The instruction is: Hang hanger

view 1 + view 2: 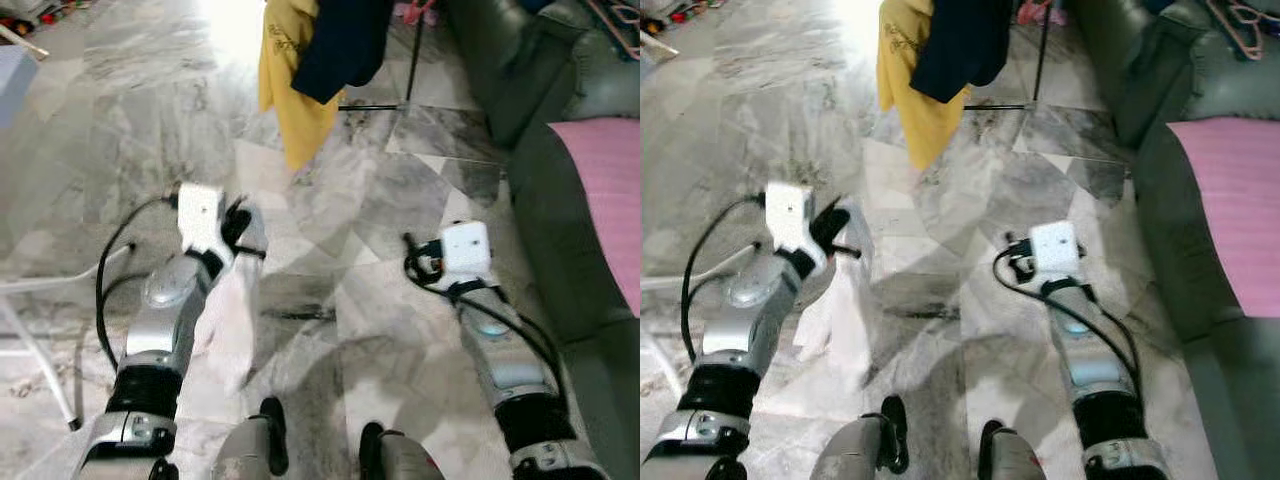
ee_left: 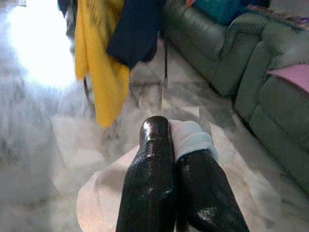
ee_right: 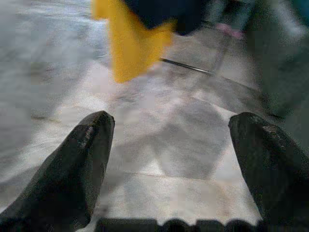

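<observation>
1. The left end effector [image 2: 171,145] is closed on one white cloth [image 1: 840,310], which hangs from it down toward the floor [image 1: 130,130].
2. In the left wrist view, its two black fingers [image 2: 149,174] are pressed together with a fold of the cloth between them.
3. The right end effector [image 3: 169,140] is open and holds nothing; its two fingers stand wide apart above the marble floor.
4. I cannot make out a hanger in the left end effector; only the cloth can be seen there.
5. Ahead of the robot hang two garments: one yellow garment [image 1: 290,70] and one dark blue garment [image 1: 345,45], touching each other, the blue one partly over the yellow.
6. Beside them stands one thin black pole [image 1: 414,60] with a bar [image 1: 368,106] on the floor.
7. On the robot's right is one green sofa [image 1: 520,70], with one pink cover [image 1: 605,190] on it.
8. On the sofa's back, in the right eye view, lies something thin and pink [image 1: 1238,22]; it may be a hanger, but I cannot tell.
</observation>
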You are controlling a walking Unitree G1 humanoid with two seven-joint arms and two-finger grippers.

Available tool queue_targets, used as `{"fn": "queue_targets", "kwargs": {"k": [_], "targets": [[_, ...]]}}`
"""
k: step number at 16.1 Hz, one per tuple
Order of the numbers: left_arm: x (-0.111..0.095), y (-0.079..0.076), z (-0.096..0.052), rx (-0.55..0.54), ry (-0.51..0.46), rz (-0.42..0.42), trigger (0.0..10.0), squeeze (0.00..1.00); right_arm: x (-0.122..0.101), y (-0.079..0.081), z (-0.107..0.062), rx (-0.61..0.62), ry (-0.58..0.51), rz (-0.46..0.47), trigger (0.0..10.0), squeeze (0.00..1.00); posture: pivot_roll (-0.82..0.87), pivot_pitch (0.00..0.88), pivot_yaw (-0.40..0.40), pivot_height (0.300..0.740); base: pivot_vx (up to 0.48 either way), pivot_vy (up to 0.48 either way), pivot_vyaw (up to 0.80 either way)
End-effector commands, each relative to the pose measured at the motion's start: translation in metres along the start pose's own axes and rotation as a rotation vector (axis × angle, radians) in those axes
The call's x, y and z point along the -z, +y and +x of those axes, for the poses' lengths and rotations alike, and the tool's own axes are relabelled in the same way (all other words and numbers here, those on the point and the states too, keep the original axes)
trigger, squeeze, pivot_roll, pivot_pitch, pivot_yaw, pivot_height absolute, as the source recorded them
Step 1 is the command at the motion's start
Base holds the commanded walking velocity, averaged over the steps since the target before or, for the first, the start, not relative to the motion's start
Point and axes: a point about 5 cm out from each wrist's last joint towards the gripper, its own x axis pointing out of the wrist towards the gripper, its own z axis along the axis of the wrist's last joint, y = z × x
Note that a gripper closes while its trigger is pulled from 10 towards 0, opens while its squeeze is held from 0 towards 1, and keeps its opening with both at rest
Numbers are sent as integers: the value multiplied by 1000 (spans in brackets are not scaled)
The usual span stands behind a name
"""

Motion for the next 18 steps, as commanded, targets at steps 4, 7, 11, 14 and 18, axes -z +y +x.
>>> {"fn": "queue_targets", "kwargs": {"k": [4, 7, 11, 14, 18], "targets": [[-10, -22, 1, 178, -48, 150, 0, 0, 8, 34, -12, -257, 15, -12, 10000, 694, -19, 260, 63, 740, 0, 0, 0], [44, -8, -18, 63, 113, 132, 0, 0, 38, 32, -20, -213, 109, 25, 10000, 0, -30, 253, 53, 740, 0, 0, 0], [103, 8, -49, -192, 270, 15, 0, 0, 91, 18, -41, 28, 307, 202, 10000, 0, -41, 222, 13, 740, 0, 0, 0], [124, 9, -60, -286, 334, -37, 0, 0, 114, 19, -53, 98, 404, 295, 10000, 0, -52, 211, -1, 740, 0, 0, 0], [142, -2, -66, -270, 419, -32, 0, 0, 139, 32, -67, 82, 541, 332, 10000, 0, -63, 199, 2, 740, 0, 0, 0]]}}
